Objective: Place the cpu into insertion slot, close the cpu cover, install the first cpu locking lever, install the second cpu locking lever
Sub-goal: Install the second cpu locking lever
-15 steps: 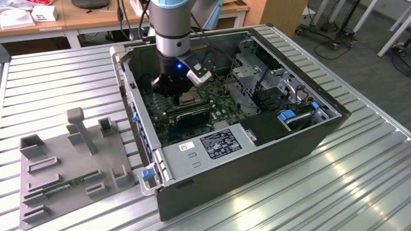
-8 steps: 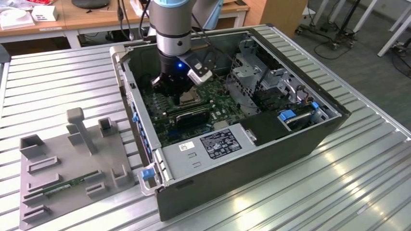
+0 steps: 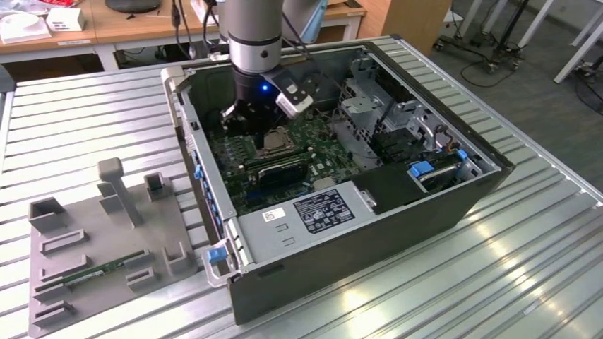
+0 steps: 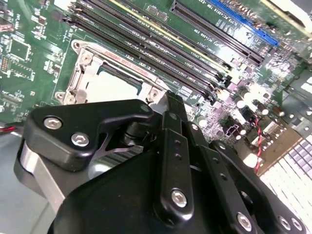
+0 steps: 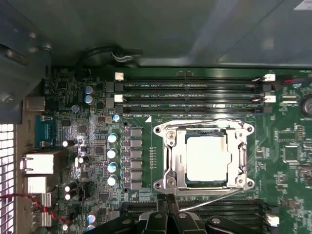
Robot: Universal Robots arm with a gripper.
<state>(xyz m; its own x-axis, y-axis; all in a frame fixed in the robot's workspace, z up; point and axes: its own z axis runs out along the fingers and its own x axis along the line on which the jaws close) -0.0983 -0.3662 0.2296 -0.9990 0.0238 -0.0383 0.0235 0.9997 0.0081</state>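
- Currently: PC case (image 3: 396, 212) seen open on slatted table (image 3: 527, 268)
- gripper (image 5: 168, 214) held over motherboard (image 5: 97, 126), beside insertion slot (image 5: 204, 158); jaws shut, empty
- cpu cover (image 5: 170, 156) down
- cpu (image 5: 206, 157) seated in slot

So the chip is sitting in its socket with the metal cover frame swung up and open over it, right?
Not quite. The chip is in its socket, but the metal cover frame lies flat down around it, not swung up. The first wrist view shows this, with the chip's pale face showing through the frame's window.
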